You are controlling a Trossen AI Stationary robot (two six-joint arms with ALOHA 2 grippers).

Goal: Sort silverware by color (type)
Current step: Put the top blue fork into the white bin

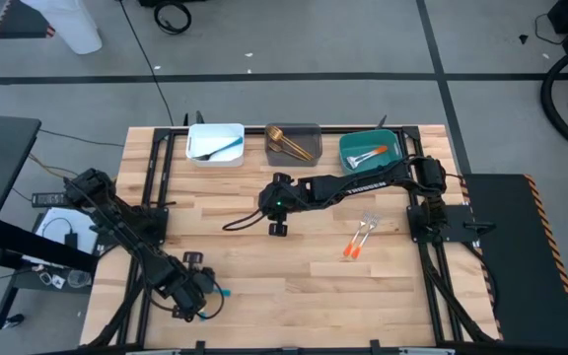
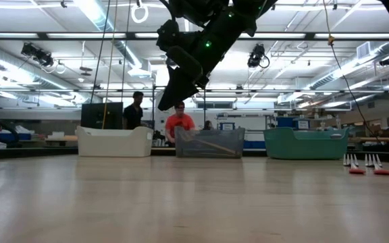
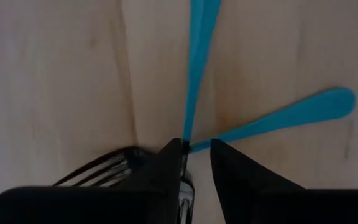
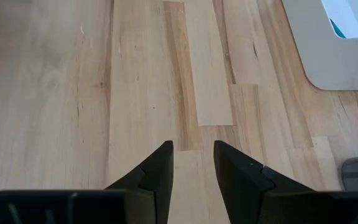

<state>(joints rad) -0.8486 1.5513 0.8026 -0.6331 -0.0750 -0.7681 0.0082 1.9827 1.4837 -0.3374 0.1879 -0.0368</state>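
At the table's front-left corner the left gripper is standing with jaws slightly parted around two crossed blue-handled utensils, so it should be closing on one handle only, while the right gripper, open and empty, is hovering mid-table.

The left arm is being folded low toward the near edge of the table, its left gripper being held just above the wood with fingers slightly parted. The right arm is being stretched over the table's middle, its right gripper being kept empty and parted.
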